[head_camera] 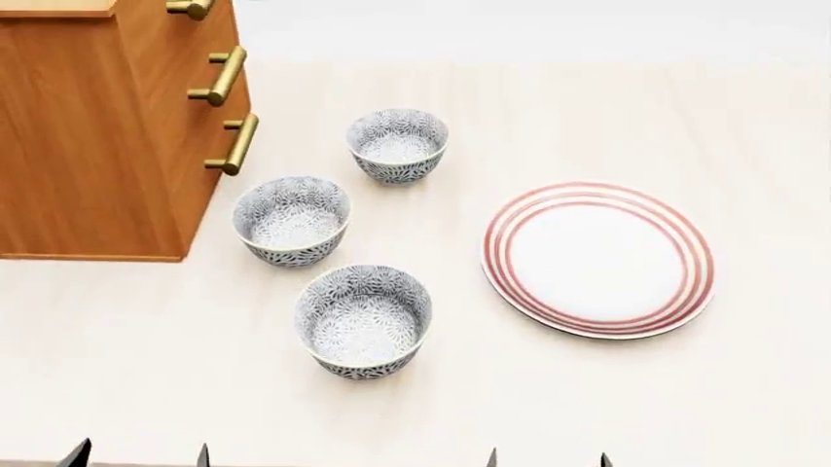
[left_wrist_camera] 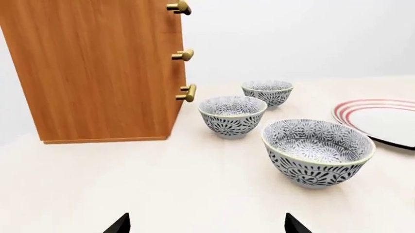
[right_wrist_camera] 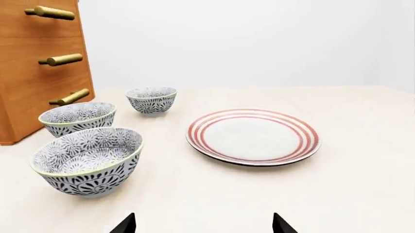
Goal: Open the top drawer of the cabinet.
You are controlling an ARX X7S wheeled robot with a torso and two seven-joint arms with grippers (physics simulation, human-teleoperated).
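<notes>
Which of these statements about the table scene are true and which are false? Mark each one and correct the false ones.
1. Three patterned bowls stand on the table. True.
2. The plate has blue rings. False: its rings are red.
3. The cabinet stands on the left side of the table in the head view. True.
4. The left gripper is holding a cabinet handle. False: it is open, back from the cabinet, touching nothing.
5. A bowl sits on the plate. False: the plate is empty, with the bowls beside it.
</notes>
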